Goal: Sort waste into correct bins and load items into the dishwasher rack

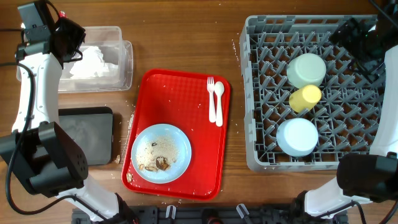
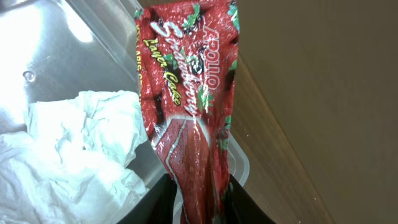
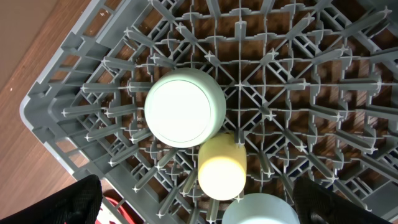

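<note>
My left gripper [image 2: 202, 199] is shut on the red snack wrapper [image 2: 189, 93] and holds it over the corner of the clear tub [image 1: 118, 62], which holds crumpled white napkins [image 1: 93, 62]. In the overhead view the left gripper [image 1: 65, 37] is above the tub's left end. The light blue plate [image 1: 161, 153] with brown scraps [image 1: 160, 163] sits on the red tray [image 1: 205, 168], beside the white fork [image 1: 211, 96] and spoon [image 1: 219, 102]. The grey rack [image 1: 261, 93] holds the pale green bowl [image 1: 306, 70], yellow cup [image 1: 305, 98] and light blue bowl [image 1: 297, 137], all upside down. My right gripper [image 3: 199, 205] is open above the rack.
The black tray [image 1: 87, 134] lies left of the red tray, below the clear tub. Small crumbs lie on the wood by the red tray's left edge [image 1: 118, 159]. The napkins also show in the left wrist view [image 2: 68, 155].
</note>
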`<state>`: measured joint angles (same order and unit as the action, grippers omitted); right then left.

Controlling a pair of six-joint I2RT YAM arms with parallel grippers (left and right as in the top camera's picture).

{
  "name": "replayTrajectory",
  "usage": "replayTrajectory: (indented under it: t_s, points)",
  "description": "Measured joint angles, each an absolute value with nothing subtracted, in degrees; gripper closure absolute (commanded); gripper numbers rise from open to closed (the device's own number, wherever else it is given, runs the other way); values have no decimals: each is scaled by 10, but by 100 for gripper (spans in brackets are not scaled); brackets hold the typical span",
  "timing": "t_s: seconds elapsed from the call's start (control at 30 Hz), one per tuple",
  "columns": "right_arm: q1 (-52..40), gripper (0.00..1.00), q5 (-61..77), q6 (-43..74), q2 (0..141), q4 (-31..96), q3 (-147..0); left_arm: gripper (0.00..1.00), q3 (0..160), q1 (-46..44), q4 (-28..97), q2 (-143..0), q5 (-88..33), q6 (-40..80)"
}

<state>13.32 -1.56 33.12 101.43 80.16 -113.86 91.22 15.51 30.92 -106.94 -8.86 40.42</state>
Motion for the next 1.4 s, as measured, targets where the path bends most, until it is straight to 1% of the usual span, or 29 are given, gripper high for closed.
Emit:
replayTrajectory:
  t_s: [0.07,0.13,0.2,0.3,0.37,0.43,0.5,0.6,0.67,0.73,1.0,1.03,1.07,1.27,1.4]
  points:
    - [133,0,-16,331,1014,802,-1139,86,912,155,314,-1069,-89,407]
    - [133,1,-16,331,1014,802,-1139,94,912,155,326,-1069,-89,416]
    - [133,0,-16,331,1014,802,-1139,94,912,157,342,-1069,-89,436]
    - [133,0,-16,331,1014,802,-1139,80,912,168,369,-1069,-86,491]
    - [133,0,-16,331,1014,802,-1139,76,910,180,370,-1069,-83,526]
    - [133,0,-16,331,1014,802,-1139,75,907,192,371,-1069,-80,558]
    - [133,0,-16,331,1014,802,-1139,69,905,202,371,-1071,-79,575]
    - [133,0,-16,331,1014,802,-1139,50,905,208,371,-1078,-77,592]
    - [133,0,-16,331,1014,802,-1139,41,904,208,371,-1081,-77,596]
    - [133,0,-16,331,1014,802,-1139,36,903,208,371,-1081,-77,595]
    - [133,0,-16,331,1014,802,-1139,32,900,216,398,-1065,-91,570]
    - [133,0,-16,331,1014,802,-1139,15,896,222,411,-1048,-100,569]
    - [133,0,-16,331,1014,802,-1139,0,895,227,421,-1031,-106,569]
    - [133,0,-16,331,1014,801,-1139,0,899,283,582,-857,-122,564]
    - [133,0,-16,331,1014,802,-1139,0,900,314,697,-821,-96,564]
